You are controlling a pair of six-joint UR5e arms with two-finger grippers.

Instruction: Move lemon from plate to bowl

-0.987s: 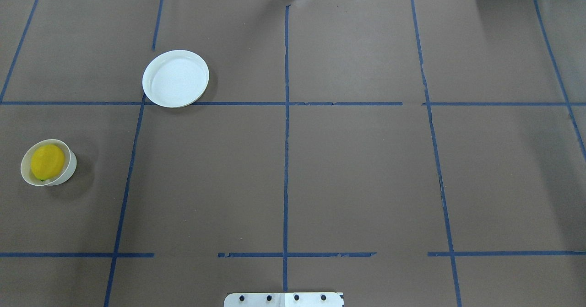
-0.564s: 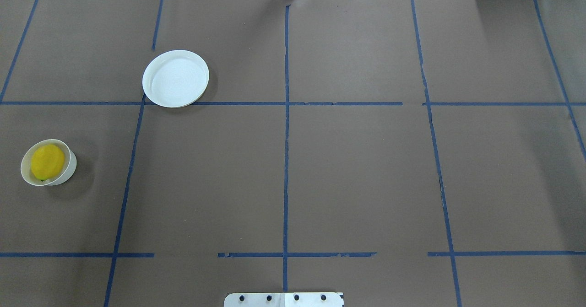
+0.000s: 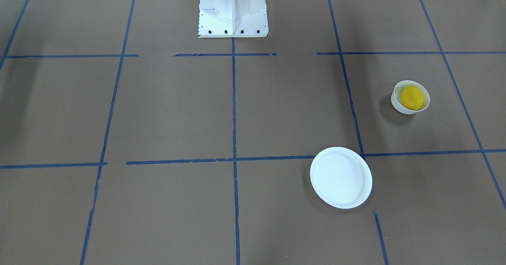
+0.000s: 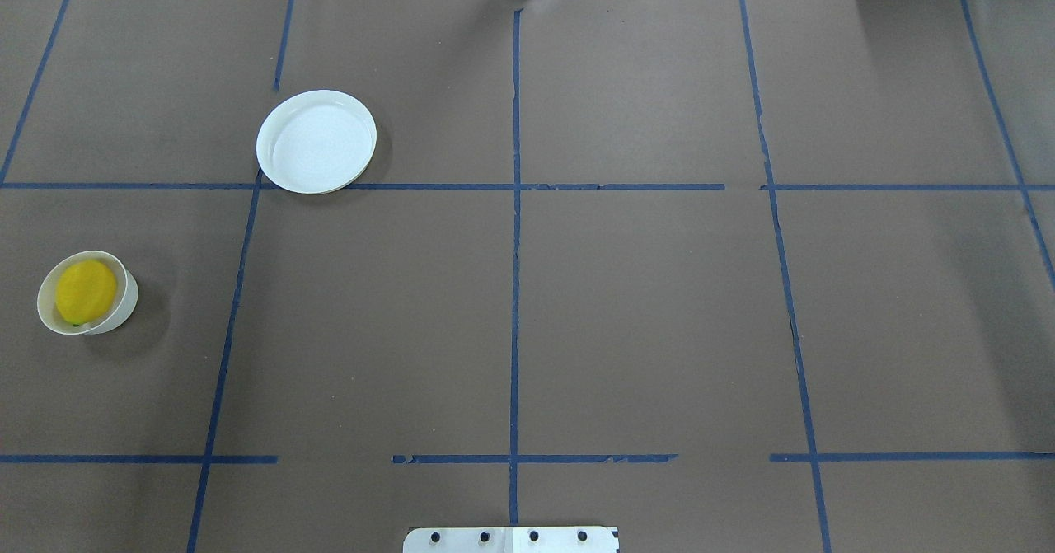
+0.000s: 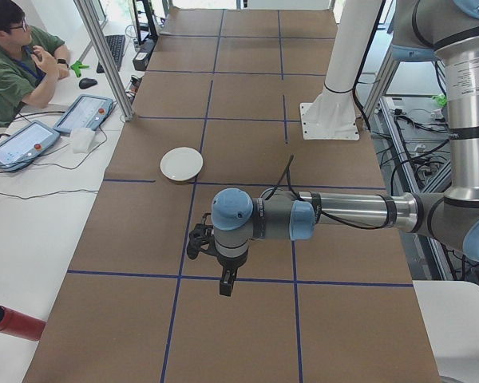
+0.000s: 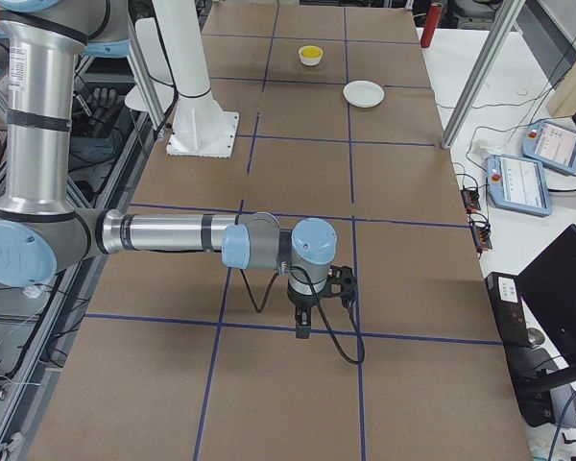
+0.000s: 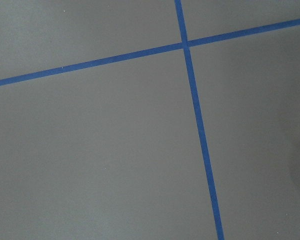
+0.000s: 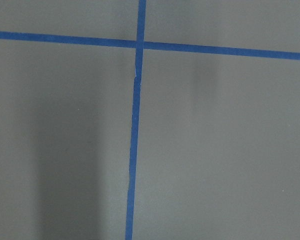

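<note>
One lemon [image 4: 86, 291], and it lies inside the bowl [image 4: 125, 302] near the left edge of the table [image 4: 643, 306]. The plate [image 4: 316, 141], nearer the far edge, holds nothing. I judge the move done, with nothing left to carry. My left gripper [image 5: 226, 283] and right gripper [image 6: 302, 327] hang well apart from both dishes. I cannot tell whether either is spread or closed.

Bright, even overhead light; soft faint shadows; all views sharp.
</note>
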